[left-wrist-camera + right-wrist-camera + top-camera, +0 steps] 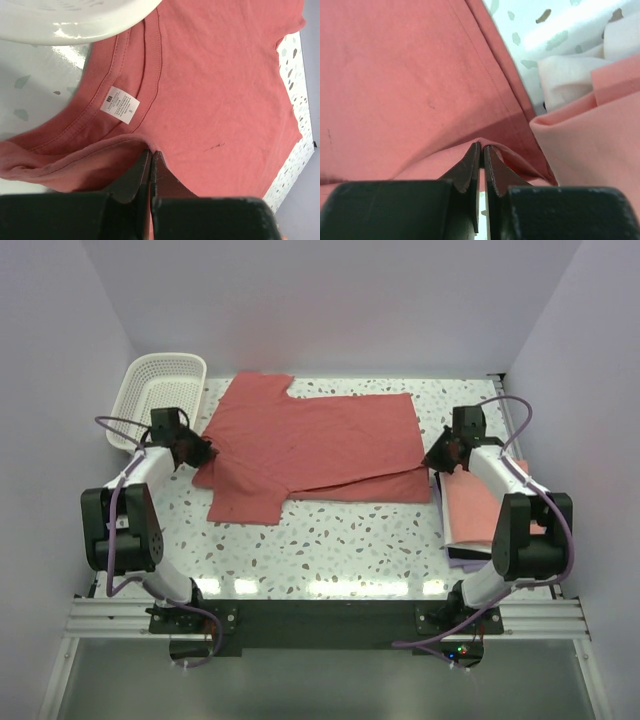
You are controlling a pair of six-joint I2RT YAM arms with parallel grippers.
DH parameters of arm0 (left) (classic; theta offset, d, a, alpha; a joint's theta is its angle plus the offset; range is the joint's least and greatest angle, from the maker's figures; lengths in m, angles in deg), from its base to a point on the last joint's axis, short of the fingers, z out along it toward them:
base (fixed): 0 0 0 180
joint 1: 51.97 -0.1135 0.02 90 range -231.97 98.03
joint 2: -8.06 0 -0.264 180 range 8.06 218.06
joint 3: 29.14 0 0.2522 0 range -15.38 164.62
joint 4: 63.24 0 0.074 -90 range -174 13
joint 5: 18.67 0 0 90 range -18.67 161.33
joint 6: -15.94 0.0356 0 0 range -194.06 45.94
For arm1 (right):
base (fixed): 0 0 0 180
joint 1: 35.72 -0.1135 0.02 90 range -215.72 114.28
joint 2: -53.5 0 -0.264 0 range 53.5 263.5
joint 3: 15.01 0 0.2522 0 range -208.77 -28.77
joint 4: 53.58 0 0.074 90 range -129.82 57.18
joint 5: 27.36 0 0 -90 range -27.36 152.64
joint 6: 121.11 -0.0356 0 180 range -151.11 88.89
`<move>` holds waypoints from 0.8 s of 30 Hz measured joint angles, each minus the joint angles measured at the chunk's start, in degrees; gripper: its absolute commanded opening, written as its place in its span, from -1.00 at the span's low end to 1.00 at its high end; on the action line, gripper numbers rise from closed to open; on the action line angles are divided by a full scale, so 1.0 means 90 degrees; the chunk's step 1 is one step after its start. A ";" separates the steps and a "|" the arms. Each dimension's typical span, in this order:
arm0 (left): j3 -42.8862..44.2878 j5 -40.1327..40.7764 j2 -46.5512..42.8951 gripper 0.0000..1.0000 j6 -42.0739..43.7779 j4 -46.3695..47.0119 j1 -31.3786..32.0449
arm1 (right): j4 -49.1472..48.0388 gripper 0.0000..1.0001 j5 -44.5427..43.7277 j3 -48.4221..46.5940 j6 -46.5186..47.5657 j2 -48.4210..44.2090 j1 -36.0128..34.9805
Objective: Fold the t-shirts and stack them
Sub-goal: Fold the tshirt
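A dusty red t-shirt (312,445) lies spread sideways across the middle of the table, its near long edge partly folded over. My left gripper (203,452) is shut on its cloth at the collar end; the left wrist view shows the pinched fold (150,150) beside the neck label (120,105). My right gripper (436,462) is shut on the shirt's hem end, the pinched fold (483,145) showing in the right wrist view. A folded salmon pink t-shirt (478,505) lies at the right, under my right arm, and also shows in the right wrist view (590,145).
A white plastic lattice basket (160,395) stands at the back left, its rim (75,20) close to my left gripper. White and dark folded cloth (462,552) lies under the pink shirt. The speckled table (350,540) runs to walls at back and sides.
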 measured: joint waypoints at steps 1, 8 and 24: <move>0.0015 0.0000 0.0005 -1.00 -0.0002 0.0000 0.0000 | -0.0034 -1.00 0.0034 -0.0034 0.0000 0.0029 0.0002; 0.0250 -0.0078 0.0100 -1.00 -0.0029 -0.0010 0.0000 | -0.0160 -1.00 0.0228 -0.0219 -0.0005 0.0209 0.0114; 0.0396 -0.0151 0.0454 -1.00 -0.0019 0.0019 -0.0124 | -0.0432 -1.00 0.0447 -0.0537 -0.0029 0.0746 0.0274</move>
